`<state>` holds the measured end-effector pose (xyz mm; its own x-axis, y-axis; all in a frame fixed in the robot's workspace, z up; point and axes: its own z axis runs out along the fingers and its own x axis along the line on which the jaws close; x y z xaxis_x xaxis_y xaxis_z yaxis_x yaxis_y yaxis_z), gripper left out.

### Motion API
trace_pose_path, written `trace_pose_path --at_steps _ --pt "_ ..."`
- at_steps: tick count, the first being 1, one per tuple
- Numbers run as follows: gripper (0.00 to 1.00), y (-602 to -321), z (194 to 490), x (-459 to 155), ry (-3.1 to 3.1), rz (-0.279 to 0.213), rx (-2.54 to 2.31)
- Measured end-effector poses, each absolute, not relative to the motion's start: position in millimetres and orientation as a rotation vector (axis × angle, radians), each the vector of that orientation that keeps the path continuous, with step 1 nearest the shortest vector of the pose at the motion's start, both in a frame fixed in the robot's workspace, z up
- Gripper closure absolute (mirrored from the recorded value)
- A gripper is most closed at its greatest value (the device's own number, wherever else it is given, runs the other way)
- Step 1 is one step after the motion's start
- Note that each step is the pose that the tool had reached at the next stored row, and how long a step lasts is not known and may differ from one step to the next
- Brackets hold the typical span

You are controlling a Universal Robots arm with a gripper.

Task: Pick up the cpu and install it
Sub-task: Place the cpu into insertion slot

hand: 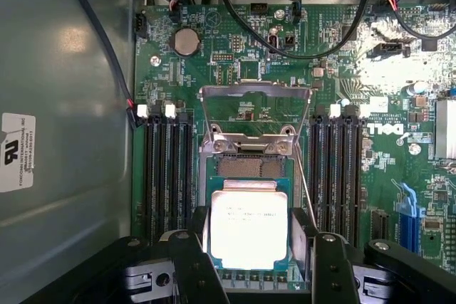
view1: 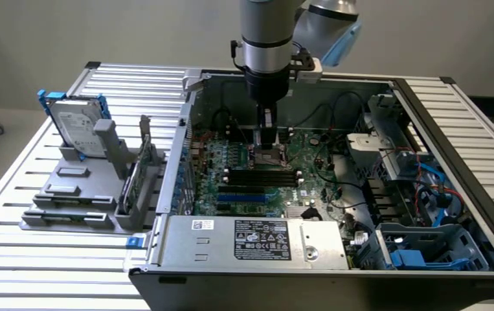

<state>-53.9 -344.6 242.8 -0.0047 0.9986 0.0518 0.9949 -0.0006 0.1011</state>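
The arm (view1: 269,39) is reaching straight down into the open PC case (view1: 454,129), and the jaws are closed on the cpu (hand: 249,236) – one black finger (hand: 196,265) on each side of it, pressing against opposite edges. The silver-grey top with its printed text faces the wrist camera, so the chip is being held flat.

The cpu is right over the socket (hand: 246,169) in the middle of the green motherboard (hand: 249,69). It covers most of the socket, and a strip of the contact area shows beyond one edge. I honestly can't tell whether it's resting in there or hanging just above it. The metal load plate (hand: 256,94) is flipped up and open on the far side of the socket, and the thin lever (hand: 305,190) runs along one side.

Black RAM slots (hand: 167,176) flank the socket on both sides, there's a coin battery (hand: 187,41) further up the board, and black cables (hand: 92,33) loop across the board's edge.

In the exterior view the case sits on a slatted aluminium worktop (view1: 22,259) with the power supply (view1: 256,240) at the near edge. Off to the exterior view's left, outside the case, a hard drive (view1: 78,123) with blue brackets stands upright in a grey holder (view1: 74,194) – well apart from the arm.
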Motion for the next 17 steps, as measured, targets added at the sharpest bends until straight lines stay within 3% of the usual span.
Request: trace_pose_path --at_steps 17 --pt "0.45 -345.3 219.1 -53.9 2.189 0.180 2.184"
